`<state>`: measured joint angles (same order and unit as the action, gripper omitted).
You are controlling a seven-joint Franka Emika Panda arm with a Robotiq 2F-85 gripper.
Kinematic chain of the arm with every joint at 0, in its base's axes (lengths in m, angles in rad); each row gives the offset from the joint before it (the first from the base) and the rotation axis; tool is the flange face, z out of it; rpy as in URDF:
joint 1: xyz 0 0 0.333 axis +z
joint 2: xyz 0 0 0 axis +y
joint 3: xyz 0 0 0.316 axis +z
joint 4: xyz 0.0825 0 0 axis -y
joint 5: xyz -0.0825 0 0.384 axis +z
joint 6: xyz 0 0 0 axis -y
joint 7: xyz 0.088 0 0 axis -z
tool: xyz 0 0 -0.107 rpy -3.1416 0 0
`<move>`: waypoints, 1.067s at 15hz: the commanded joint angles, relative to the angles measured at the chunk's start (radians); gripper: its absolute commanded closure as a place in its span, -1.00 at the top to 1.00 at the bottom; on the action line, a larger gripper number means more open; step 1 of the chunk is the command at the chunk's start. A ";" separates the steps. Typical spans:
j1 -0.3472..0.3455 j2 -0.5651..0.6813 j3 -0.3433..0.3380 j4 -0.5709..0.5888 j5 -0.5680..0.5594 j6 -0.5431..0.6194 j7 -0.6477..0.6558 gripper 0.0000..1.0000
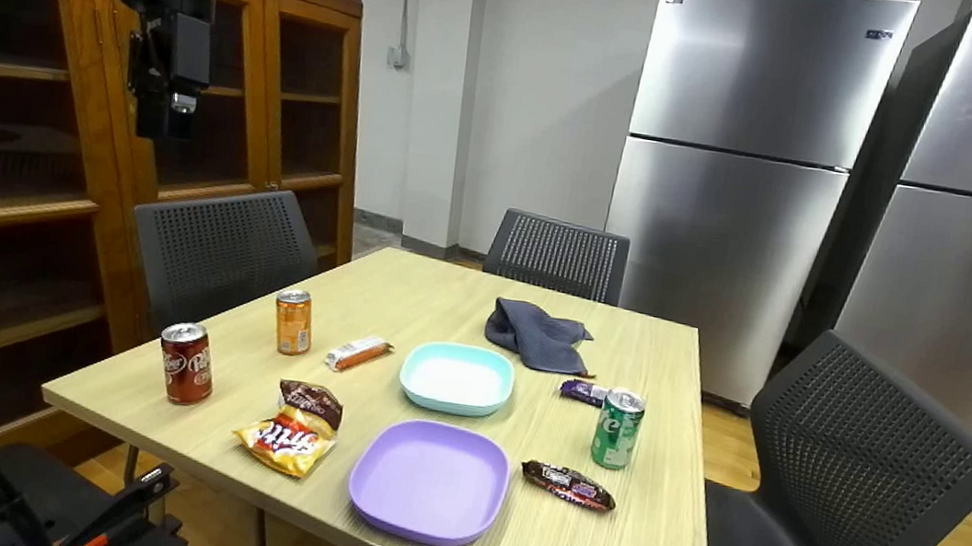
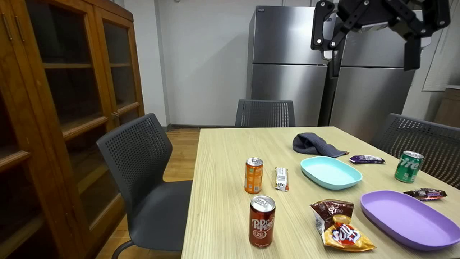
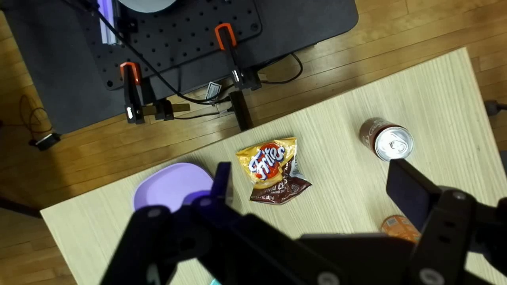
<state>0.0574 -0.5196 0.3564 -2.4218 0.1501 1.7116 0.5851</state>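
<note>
My gripper [image 3: 311,174] hangs high above the table with its fingers wide apart and nothing between them. In an exterior view the gripper [image 2: 373,68] shows against the refrigerators, touching nothing. Below it in the wrist view lies a crumpled Fritos bag [image 3: 271,170]. A Dr Pepper can [image 3: 386,138] stands beyond the right fingertip, and that finger partly covers an orange can [image 3: 400,228]. The purple plate [image 3: 172,186] is partly hidden by the left finger. In both exterior views a teal plate [image 1: 456,379] sits behind the purple one, with an orange-and-white wrapped bar [image 1: 358,353] to its left.
Also on the table are a green Sprite can [image 1: 618,428], a brown wrapped bar [image 1: 568,485], a purple wrapped bar [image 2: 367,159] and a dark cloth [image 1: 537,335]. Chairs [image 2: 143,180] surround the table. A wooden cabinet [image 2: 72,108] and refrigerators [image 1: 739,174] stand beyond.
</note>
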 commanded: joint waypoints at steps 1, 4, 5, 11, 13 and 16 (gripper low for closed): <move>0.037 0.064 -0.006 0.005 -0.002 0.046 -0.010 1.00; 0.068 0.128 -0.006 0.006 0.009 0.117 -0.033 1.00; 0.078 0.151 -0.007 0.007 0.009 0.141 -0.037 1.00; 0.117 0.289 -0.002 0.022 -0.007 0.241 -0.017 1.00; 0.129 0.329 0.005 0.022 -0.022 0.279 0.004 1.00; 0.152 0.395 0.004 0.023 -0.029 0.338 0.004 1.00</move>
<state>0.1862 -0.1924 0.3572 -2.4236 0.1495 2.0071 0.5652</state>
